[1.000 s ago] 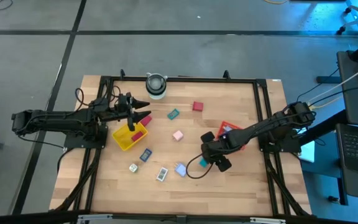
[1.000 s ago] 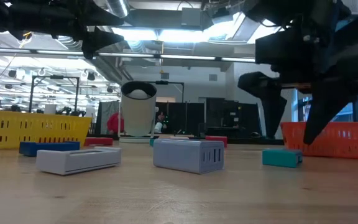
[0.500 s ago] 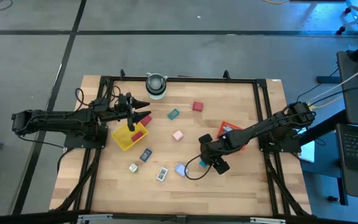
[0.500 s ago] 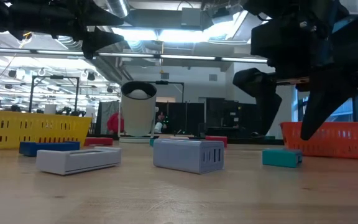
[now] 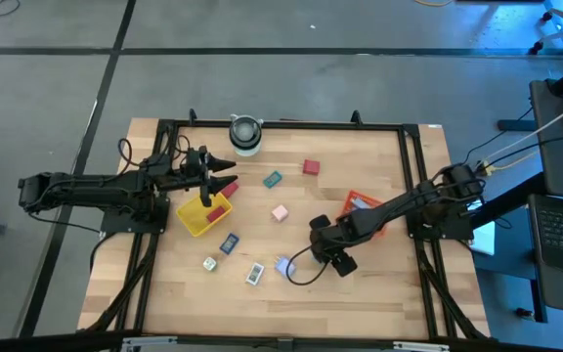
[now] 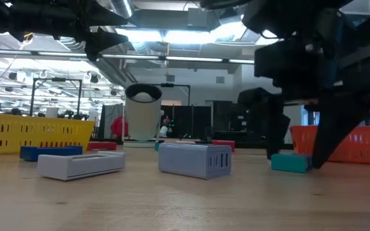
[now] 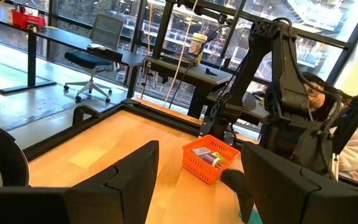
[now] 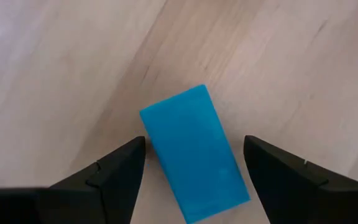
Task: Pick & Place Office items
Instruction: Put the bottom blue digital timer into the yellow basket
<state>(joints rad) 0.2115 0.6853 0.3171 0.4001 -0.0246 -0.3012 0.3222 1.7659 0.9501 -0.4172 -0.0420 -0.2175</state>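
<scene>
The right pincer (image 8: 194, 165) is down low over the tabletop (image 5: 360, 293), its fingers (image 8: 120, 168) spread wide, and a teal block (image 8: 194, 152) lies flat on the wood between them, not yet squeezed. In the low view the block (image 6: 291, 162) rests on the surface with the dark fingers standing at either side. Just beside it, toward the left arm, sits a pale blue piece (image 5: 283, 265); then a white piece (image 5: 255, 275) and a dark blue one (image 5: 230, 242). The red-orange tray (image 5: 358, 203) lies under the right arm. Across the tabletop, the left pincer (image 5: 225, 183) hangs open over the yellow tray (image 5: 195, 220), which holds a red piece (image 5: 217, 212). Farther back stands the white-and-grey cylinder (image 5: 245, 133).
</scene>
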